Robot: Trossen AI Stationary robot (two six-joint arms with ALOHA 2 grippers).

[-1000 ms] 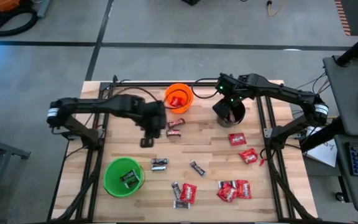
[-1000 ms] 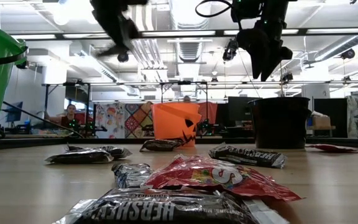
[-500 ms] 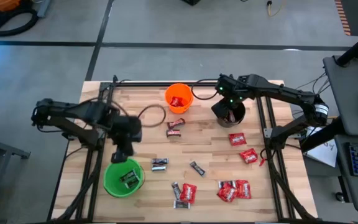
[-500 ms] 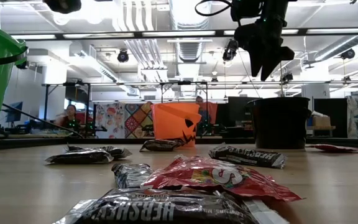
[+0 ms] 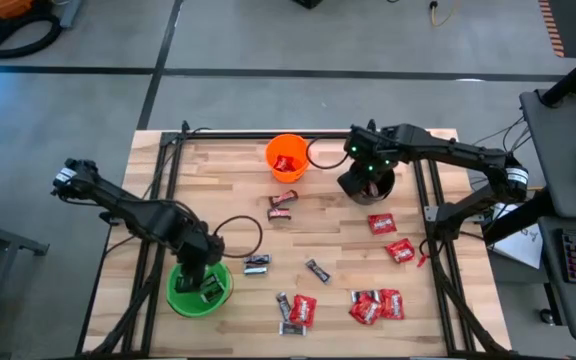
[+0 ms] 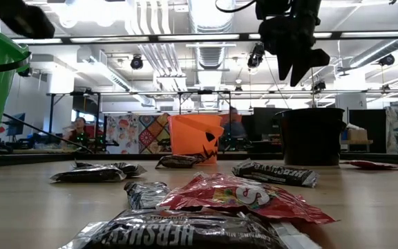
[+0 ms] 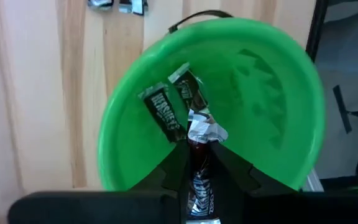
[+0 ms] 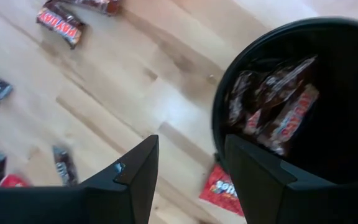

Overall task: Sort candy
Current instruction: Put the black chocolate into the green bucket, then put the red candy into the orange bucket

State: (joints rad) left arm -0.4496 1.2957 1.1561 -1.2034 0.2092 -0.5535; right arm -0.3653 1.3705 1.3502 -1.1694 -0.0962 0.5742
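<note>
While the left hand (image 7: 197,177) is held directly over the green cup (image 7: 278,124), a dark bar (image 7: 199,186) is seen pinched between its nearly shut fingers, the long axis running forward along them and the crumpled foil end pointing into the cup. Two dark bars (image 7: 174,106) are already seen lying inside. Release over the cup is judged to be the step in hand, since the bar lies within the rim.

The right hand (image 8: 188,168) is held parted and empty beside the black cup (image 8: 328,37), in which brown bars (image 8: 272,112) are seen. Red packets (image 5: 376,304) and further bars (image 5: 317,270) are left scattered on the worktop (image 5: 218,190), mostly nearer the right arm.
</note>
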